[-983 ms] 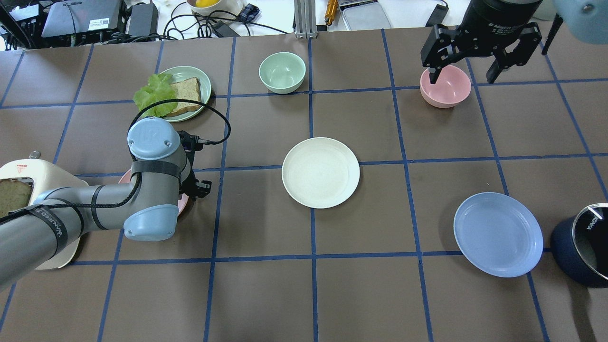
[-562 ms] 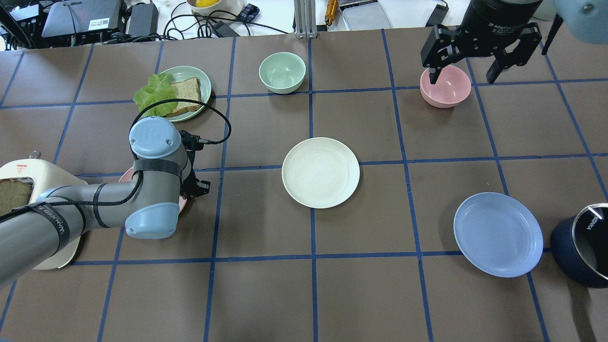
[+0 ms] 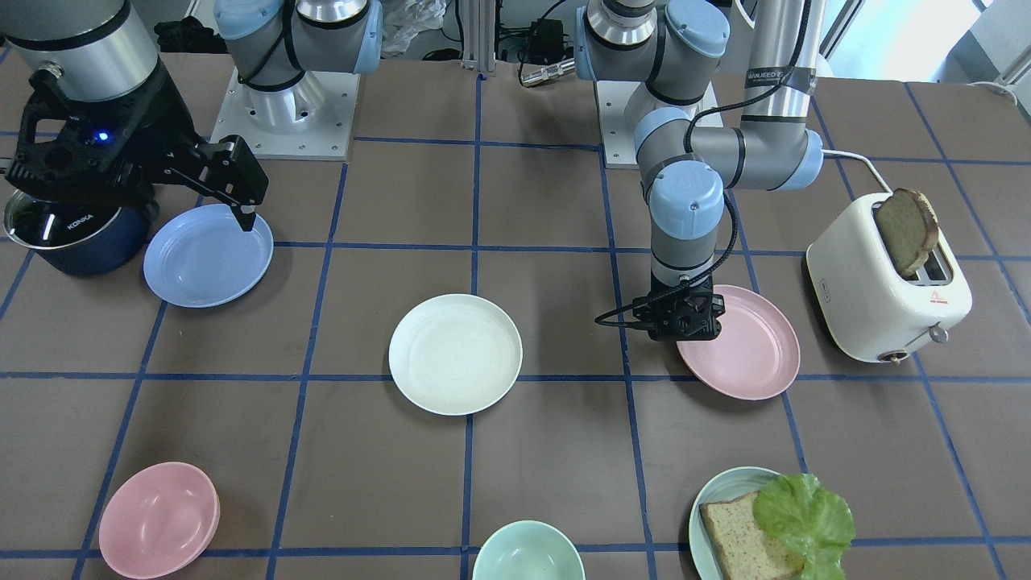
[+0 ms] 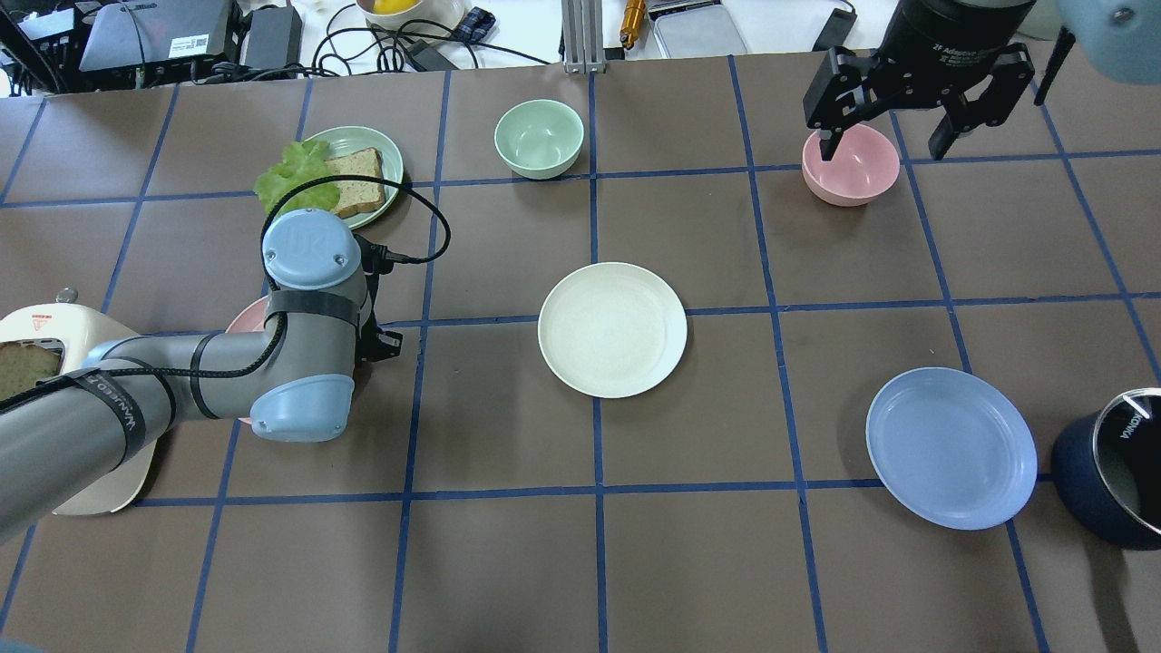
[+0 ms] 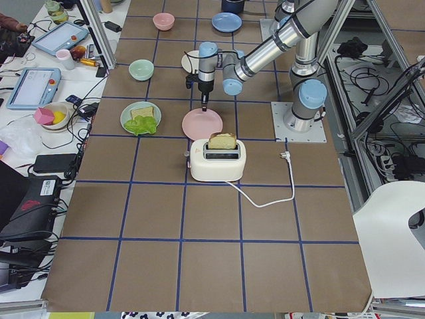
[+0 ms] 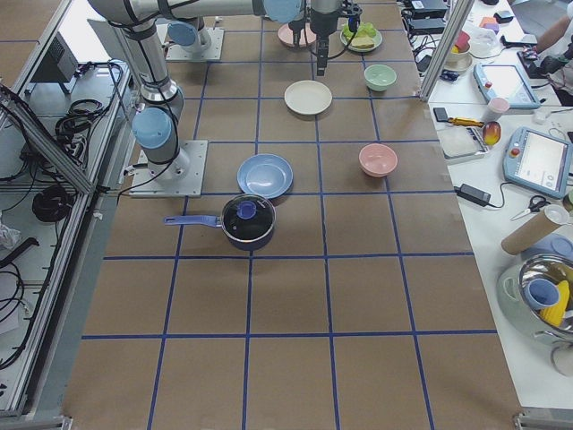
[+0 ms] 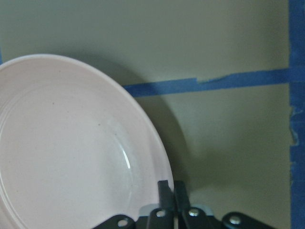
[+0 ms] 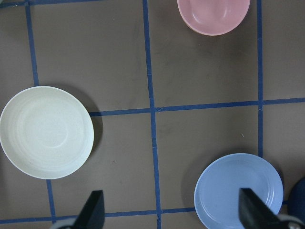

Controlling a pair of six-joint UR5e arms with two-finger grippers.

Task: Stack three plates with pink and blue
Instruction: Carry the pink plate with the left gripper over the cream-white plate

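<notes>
Front-facing view: the left claw points straight down at the rim of the pink plate, on the edge that faces the cream plate. The pink plate lies just beside the toaster. The cream plate lies alone near the middle of the table. The blue plate lies well apart from both, just beside the dark pot. No plate rests on another. Overhead view: the left arm covers most of the pink plate, and only a sliver of its rim shows. The right claw hangs above the pink bowl with its jaws spread wide, holding nothing. Left wrist view: the two fingers stand almost pressed together and pinch the rim of the pink plate. The plate fills the left half of the view and casts a shadow on the table along its edge. Right wrist view: the two fingertips sit far apart at the bottom edge with bare table and part of the blue plate between them. The cream plate, the blue plate and the pink bowl lie below, each apart from the others. Left side view: the near arm reaches down to the far edge of the pink plate, beyond the toaster.
</notes>
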